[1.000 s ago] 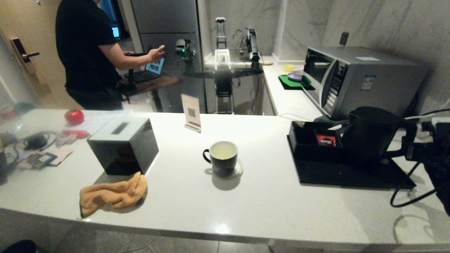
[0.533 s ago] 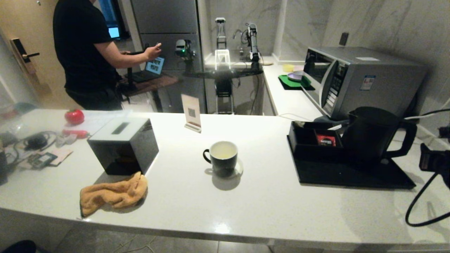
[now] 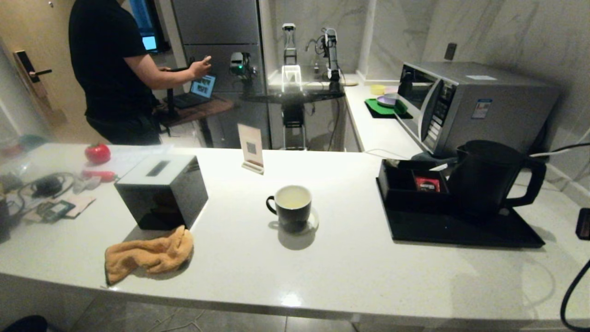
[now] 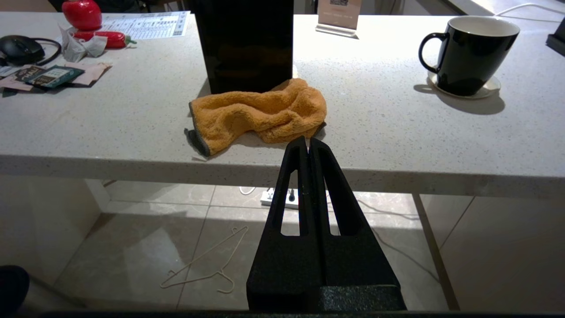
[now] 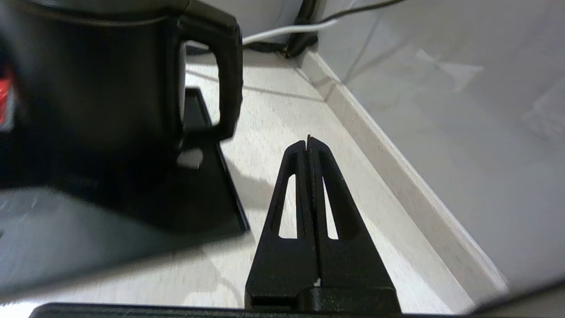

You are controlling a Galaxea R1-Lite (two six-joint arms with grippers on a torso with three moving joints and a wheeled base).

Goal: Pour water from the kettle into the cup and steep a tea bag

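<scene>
The tall black kettle (image 3: 488, 177) stood on its flat black tray (image 3: 465, 228), its job seemingly done. The small black cup (image 3: 290, 206) held yellowish water (image 3: 292, 197). Both the right gripper (image 5: 307, 143) and the left gripper (image 4: 307, 143) were pressed together, empty.

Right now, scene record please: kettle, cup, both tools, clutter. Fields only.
kettle: upright on the black tray, handle toward the robot's right, nothing gripping it
cup: on a saucer mid-counter, pale liquid inside, no tea bag seen in it
right tool: shut, empty, beside the kettle handle, apart from it
left tool: shut, empty, parked above counter height
orange cloth: crumpled in front of the black box
</scene>
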